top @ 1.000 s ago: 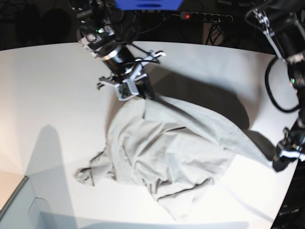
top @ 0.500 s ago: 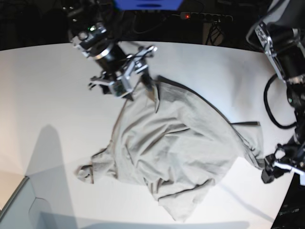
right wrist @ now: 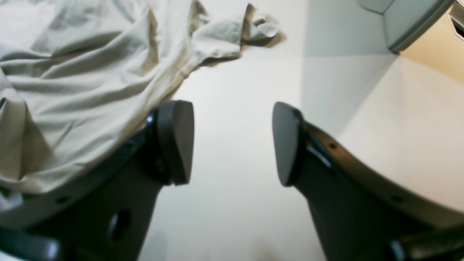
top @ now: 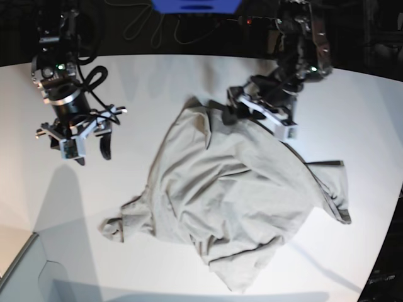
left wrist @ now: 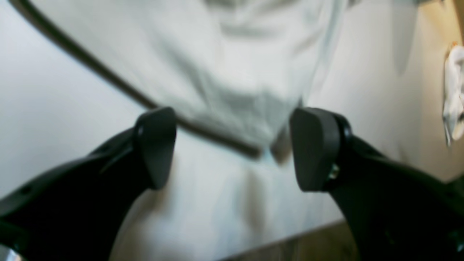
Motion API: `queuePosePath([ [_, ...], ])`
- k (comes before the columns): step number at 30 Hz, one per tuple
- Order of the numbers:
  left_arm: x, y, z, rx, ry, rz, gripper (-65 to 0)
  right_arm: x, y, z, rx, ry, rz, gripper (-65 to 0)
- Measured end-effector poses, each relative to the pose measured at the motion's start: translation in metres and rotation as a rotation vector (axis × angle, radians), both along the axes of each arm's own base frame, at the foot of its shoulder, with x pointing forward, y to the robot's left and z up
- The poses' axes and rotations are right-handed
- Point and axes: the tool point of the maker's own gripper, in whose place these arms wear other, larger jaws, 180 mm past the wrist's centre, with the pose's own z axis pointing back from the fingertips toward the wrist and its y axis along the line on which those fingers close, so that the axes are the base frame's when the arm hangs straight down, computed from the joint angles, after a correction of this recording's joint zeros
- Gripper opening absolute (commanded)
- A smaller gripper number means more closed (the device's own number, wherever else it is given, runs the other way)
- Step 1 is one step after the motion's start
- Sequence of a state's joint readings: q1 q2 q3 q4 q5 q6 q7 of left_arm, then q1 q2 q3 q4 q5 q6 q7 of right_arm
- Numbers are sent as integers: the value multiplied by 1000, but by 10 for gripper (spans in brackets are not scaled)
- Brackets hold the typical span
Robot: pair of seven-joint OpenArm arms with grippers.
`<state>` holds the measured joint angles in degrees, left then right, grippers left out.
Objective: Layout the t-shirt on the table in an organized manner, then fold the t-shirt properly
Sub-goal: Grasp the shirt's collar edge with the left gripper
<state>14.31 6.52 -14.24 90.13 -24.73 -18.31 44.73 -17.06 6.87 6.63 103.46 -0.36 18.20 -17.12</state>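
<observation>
Still laying out — both the left gripper and right gripper spread, empty; next I regrasp the crumpled t-shirt to flatten it.

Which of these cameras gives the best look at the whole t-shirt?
The base view: it shows the whole t-shirt spread, rumpled, on the white table. The left wrist view shows only a blurred patch with a dark hem between the open left gripper. The right wrist view catches one wrinkled side beside the open right gripper.
</observation>
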Motion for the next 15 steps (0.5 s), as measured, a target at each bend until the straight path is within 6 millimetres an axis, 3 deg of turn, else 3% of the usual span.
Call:
queuePosePath([
  [3,-5,-21,-4,-22,17,-46,-169,-2,11,-1,17,5,47,-304],
  [8,10,-26,-2,-37,-14,-37,-172,-2,10,-1,13,4,48,-304],
  [13,9,-42,-27,-53,35,-76,-175,-3,10,-2,13,9,48,-304],
  [15,13,-50,-29,-81,29,-85,-188,-6,11,-5,14,19,47,-304],
])
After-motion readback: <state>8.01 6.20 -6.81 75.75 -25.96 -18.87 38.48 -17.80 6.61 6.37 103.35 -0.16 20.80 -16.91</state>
